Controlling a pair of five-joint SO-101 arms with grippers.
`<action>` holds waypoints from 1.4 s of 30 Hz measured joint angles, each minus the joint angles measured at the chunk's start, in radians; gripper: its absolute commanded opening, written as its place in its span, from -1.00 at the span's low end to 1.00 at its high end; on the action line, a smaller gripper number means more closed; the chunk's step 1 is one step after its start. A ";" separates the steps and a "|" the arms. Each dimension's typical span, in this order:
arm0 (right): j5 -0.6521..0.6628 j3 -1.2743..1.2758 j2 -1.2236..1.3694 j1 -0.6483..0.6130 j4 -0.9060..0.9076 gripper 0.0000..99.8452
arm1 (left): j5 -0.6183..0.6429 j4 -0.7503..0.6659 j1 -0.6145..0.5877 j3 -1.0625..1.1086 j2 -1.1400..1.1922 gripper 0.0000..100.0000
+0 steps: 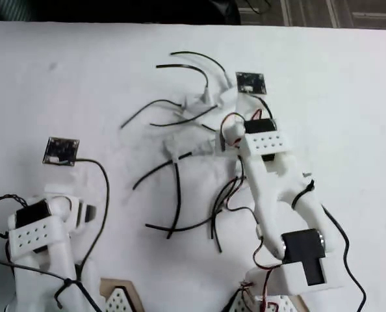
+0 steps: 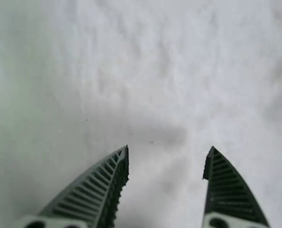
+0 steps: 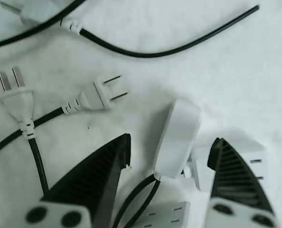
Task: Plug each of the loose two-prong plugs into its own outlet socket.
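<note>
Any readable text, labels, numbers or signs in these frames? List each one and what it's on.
None legible.
two-prong plugs: plain white, no print seen.
outlet socket: slots only, no markings seen.
dark square boards: pale specks, too small to read as text.
</note>
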 measured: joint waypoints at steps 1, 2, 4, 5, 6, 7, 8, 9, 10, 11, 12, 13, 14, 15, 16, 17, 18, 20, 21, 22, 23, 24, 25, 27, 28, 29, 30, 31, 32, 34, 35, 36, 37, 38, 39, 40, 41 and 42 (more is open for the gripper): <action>-0.003 0.000 0.006 0.002 -0.006 -0.48 | 0.000 -0.002 0.000 0.000 0.000 -0.49; -0.008 0.000 0.023 0.002 -0.011 -0.48 | 0.000 -0.002 0.000 0.000 0.000 -0.49; -0.012 0.000 0.077 0.000 -0.015 -0.48 | 0.000 -0.002 0.000 0.000 0.000 -0.49; -0.012 -0.002 0.107 0.002 -0.017 -0.48 | 0.000 -0.002 0.000 0.000 0.000 -0.49; -0.012 -0.008 0.137 0.006 -0.017 -0.50 | 0.000 -0.002 0.000 0.000 0.000 -0.49; -0.012 -0.015 0.163 0.009 -0.017 -0.55 | 0.000 -0.002 0.000 0.000 0.000 -0.49; -0.012 -0.023 0.184 0.009 -0.017 -0.62 | 0.000 -0.002 0.000 0.000 0.000 -0.49; -0.012 -0.028 0.195 0.009 -0.017 -0.73 | 0.000 -0.002 0.000 0.000 0.000 -0.49; -0.012 -0.031 0.199 0.009 -0.017 -0.85 | 0.000 -0.002 0.000 0.000 0.000 -0.49; -0.012 -0.032 0.199 0.011 -0.017 -0.97 | 0.000 -0.002 0.000 0.000 0.000 -0.49; -0.012 -0.032 0.199 0.012 -0.017 -0.98 | 0.000 -0.002 0.000 0.000 0.000 -0.49; -0.014 -0.032 0.193 0.014 -0.017 -0.92 | 0.000 -0.002 0.000 0.000 0.000 -0.49; -0.014 -0.031 0.184 0.014 -0.017 -0.93 | 0.000 -0.002 0.000 0.000 0.000 -0.49; -0.014 -0.031 0.167 0.012 -0.017 -0.97 | 0.000 -0.002 0.000 0.000 0.000 -0.49; -0.014 -0.031 0.141 0.011 -0.017 -0.97 | 0.000 -0.002 0.000 0.000 0.000 -0.49; -0.014 -0.031 0.110 0.009 -0.011 -0.96 | 0.000 -0.002 0.000 0.000 0.000 -0.49; -0.014 -0.031 0.078 0.009 -0.002 -0.97 | 0.000 -0.002 0.000 0.000 0.000 -0.49; -0.014 -0.031 0.011 0.009 0.025 -0.97 | 0.000 -0.002 0.000 0.000 0.000 -0.49; -0.014 -0.031 -0.021 0.006 0.041 -0.97 | 0.000 -0.002 0.000 0.000 0.000 -0.49; -0.014 -0.031 -0.051 -0.005 0.068 -0.97 | 0.000 -0.002 0.000 0.000 0.000 -0.49; -0.014 -0.031 -0.075 -0.020 0.095 -0.97 | 0.000 -0.002 0.000 0.000 0.000 -0.49; -0.012 -0.031 -0.100 -0.041 0.124 -0.97 | 0.000 -0.002 0.000 0.000 0.000 -0.49; -0.012 -0.031 -0.120 -0.066 0.157 -0.97 | 0.000 -0.002 0.000 0.000 0.000 -0.49; 0.026 -0.031 -0.152 -0.126 0.232 -0.97 | 0.000 -0.002 0.000 0.000 0.000 -0.49; 0.057 -0.031 -0.163 -0.160 0.269 -0.97 | 0.000 -0.002 0.000 0.000 0.000 -0.49; 0.092 -0.031 -0.169 -0.193 0.304 -0.97 | 0.000 -0.002 0.000 0.000 0.000 -0.49; 0.127 -0.031 -0.170 -0.227 0.333 -0.97 | 0.000 -0.002 0.000 0.000 0.000 -0.49; 0.166 -0.031 -0.170 -0.259 0.351 -0.97 | 0.000 -0.002 0.000 0.000 0.000 -0.49; 0.207 -0.029 -0.170 -0.287 0.361 -0.97 | 0.000 -0.002 0.000 0.000 0.000 -0.49; 0.282 -0.012 -0.170 -0.327 0.354 -0.97 | 0.000 -0.002 0.000 0.000 0.000 -0.49; 0.319 0.005 -0.167 -0.344 0.342 -0.97 | 0.000 -0.002 0.000 0.000 0.000 -0.49; 0.353 0.025 -0.155 -0.359 0.318 -0.97 | 0.000 -0.002 0.000 0.000 0.000 -0.49; 0.393 0.044 -0.140 -0.371 0.288 -0.97 | 0.000 -0.002 0.000 0.000 0.000 -0.49; 0.434 0.064 -0.126 -0.381 0.265 -0.97 | 0.000 -0.002 0.000 0.000 0.000 -0.49; 0.485 0.084 -0.117 -0.390 0.244 -0.97 | 0.000 -0.002 0.000 0.000 0.000 -0.49; 0.540 0.101 -0.110 -0.405 0.222 -0.97 | 0.000 -0.002 0.000 0.000 0.000 -0.49; 0.600 0.118 -0.109 -0.420 0.207 -0.97 | 0.000 -0.002 0.000 0.000 0.000 -0.49; 0.658 0.135 -0.107 -0.440 0.193 -0.97 | 0.000 -0.002 0.000 0.000 0.000 -0.49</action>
